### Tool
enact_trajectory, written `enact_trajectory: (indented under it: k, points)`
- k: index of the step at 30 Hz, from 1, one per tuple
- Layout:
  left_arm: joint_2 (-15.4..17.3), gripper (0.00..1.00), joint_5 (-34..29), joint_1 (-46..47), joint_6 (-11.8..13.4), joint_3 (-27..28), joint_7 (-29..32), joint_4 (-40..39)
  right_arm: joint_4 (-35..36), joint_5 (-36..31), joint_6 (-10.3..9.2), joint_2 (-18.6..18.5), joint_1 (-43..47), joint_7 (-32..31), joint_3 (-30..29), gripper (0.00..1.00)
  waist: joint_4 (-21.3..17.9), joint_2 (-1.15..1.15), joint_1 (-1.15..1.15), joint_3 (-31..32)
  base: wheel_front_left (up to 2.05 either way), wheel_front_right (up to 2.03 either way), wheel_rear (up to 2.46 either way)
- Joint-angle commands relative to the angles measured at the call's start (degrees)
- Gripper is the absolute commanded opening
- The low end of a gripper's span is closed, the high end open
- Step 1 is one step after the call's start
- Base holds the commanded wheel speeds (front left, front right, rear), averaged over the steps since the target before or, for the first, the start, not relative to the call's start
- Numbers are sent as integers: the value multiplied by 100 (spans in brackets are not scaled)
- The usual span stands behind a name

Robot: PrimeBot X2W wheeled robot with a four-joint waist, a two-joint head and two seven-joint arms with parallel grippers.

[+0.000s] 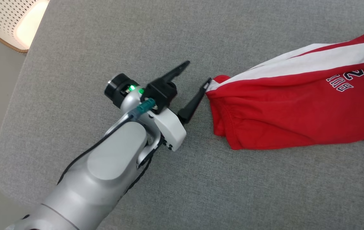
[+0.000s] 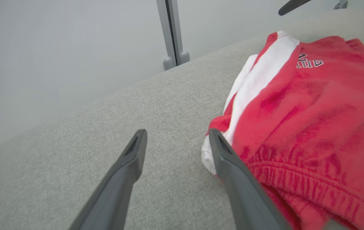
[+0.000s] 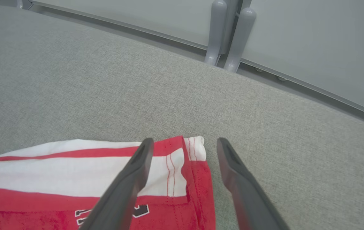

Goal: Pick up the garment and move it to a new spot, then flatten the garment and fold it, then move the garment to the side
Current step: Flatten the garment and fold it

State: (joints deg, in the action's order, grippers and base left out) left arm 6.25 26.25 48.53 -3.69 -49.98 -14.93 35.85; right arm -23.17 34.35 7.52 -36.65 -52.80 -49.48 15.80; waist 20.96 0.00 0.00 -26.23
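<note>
Two tools spread wide, gripping nothing: left tool [image 1: 197, 72] with one finger touching the waistband corner of the shorts [image 1: 297, 108], right tool [image 3: 185, 142] with the striped hem corner between its fingers, unpinched. Shorts lying rumpled on the right part of the table [image 1: 73, 95], well apart from its left edge. Likely light, soft and limp, fleecy rather than slippery; bound to sag and bunch when lifted. Best pinched at the thick elastic waistband and the stitched hem, both layers together. Plenty of bare table towards the left edge and near corner; basket [image 1: 12, 22] just off the left edge.
</note>
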Motion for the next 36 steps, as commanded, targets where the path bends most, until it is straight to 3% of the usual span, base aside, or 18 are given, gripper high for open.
enact_trajectory:
  k: [1,13,20,26,36]
  points:
    - [34,100,-27,-8,74,115,-33,-28,49,-56,-7,-4,41,269,11,100,-25,0,0,54,0,0,0]
    - [158,100,-4,-1090,470,1891,-30,-1059,325,-500,-5,343,1017,4047,437,100,-563,0,0,895,0,0,0]
    - [52,100,-241,-2020,377,2801,-30,-1661,238,-1068,-5,825,1915,5645,101,100,-869,0,0,1386,0,0,0]
    - [-93,100,-536,-2757,252,3341,-30,-1963,277,-1615,-5,1498,2867,6215,-481,100,-1074,0,0,1695,0,0,0]
    - [-280,100,-1105,-3846,-23,3921,-31,-2339,507,-2218,-5,2649,4307,6433,-1289,100,-1349,0,0,1962,0,0,0]
